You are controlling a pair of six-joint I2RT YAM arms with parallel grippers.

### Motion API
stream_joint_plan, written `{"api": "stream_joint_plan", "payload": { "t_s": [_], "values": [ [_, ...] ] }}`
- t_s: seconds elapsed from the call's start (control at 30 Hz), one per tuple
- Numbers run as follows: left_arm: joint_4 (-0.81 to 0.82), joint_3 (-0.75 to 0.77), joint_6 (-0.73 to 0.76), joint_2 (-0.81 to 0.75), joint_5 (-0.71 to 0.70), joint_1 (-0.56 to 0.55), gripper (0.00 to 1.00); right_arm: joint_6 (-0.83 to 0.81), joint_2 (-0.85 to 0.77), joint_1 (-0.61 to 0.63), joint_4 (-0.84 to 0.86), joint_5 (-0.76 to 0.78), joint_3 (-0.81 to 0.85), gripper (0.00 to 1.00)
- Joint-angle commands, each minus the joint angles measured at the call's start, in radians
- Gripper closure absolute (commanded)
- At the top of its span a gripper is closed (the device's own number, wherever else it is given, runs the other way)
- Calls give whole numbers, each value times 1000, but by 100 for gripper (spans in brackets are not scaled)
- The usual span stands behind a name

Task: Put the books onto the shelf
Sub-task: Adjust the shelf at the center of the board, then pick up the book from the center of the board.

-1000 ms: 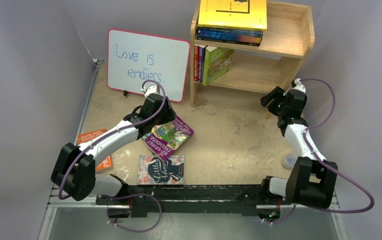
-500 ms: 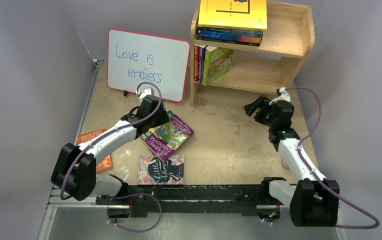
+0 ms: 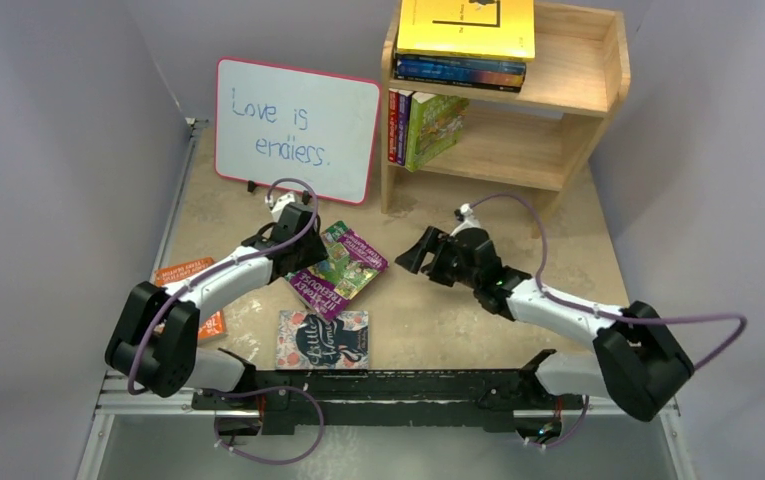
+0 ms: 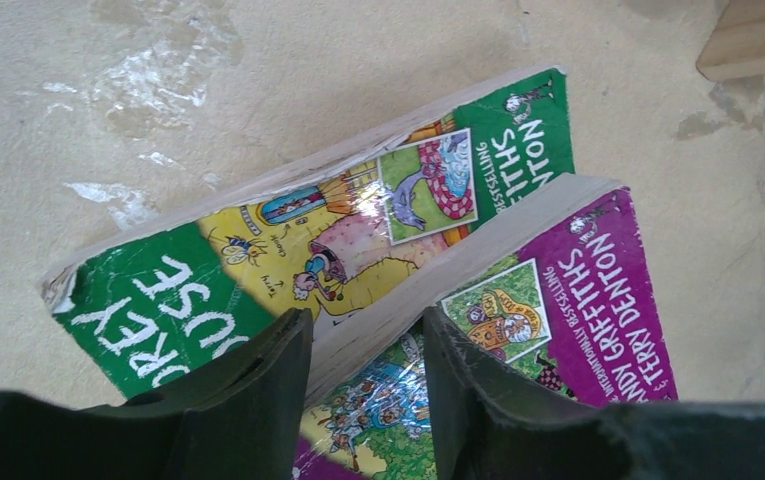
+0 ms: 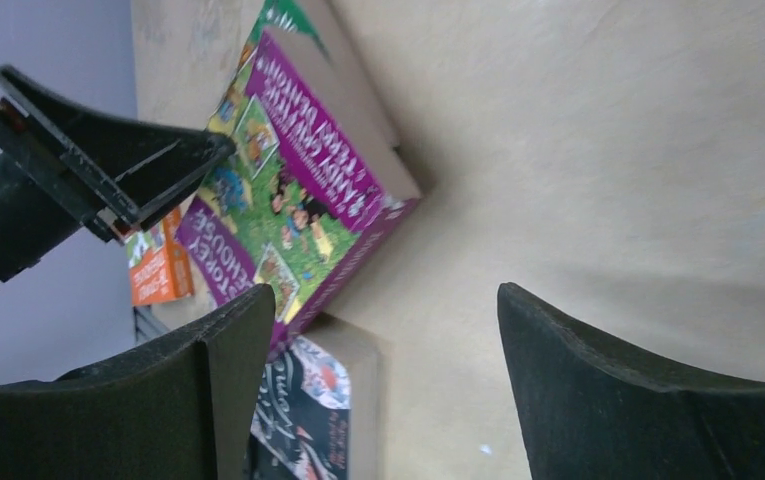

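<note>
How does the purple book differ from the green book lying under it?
The purple book lies on top and is below the fingers of the left gripper; the green book lies flat on the table beneath it, untouched. The purple cover is mostly seen from above, while the green one is mostly hidden. Both carry cartoon drawings and the same authors' names.

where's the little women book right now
In the top view, Little Women lies flat on the table's near left side, just below the purple book and right of the orange one.
</note>
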Motion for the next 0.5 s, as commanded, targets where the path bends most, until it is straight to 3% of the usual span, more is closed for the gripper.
{"api": "stream_joint_plan", "payload": {
  "t_s": [0.0, 0.17, 0.4, 0.47],
  "values": [
    [18, -13, -6, 19, 13, 10, 60, 234, 98, 114, 196, 119, 8, 15],
    [-4, -9, 16, 55, 17, 10, 73, 379, 336, 171, 343, 105, 86, 15],
    [14, -21, 10, 66, 53, 10, 78, 415, 515, 193, 517, 124, 156, 22],
    [15, -17, 11, 55, 56, 10, 78, 424, 537, 194, 600, 126, 152, 28]
  ]
}}
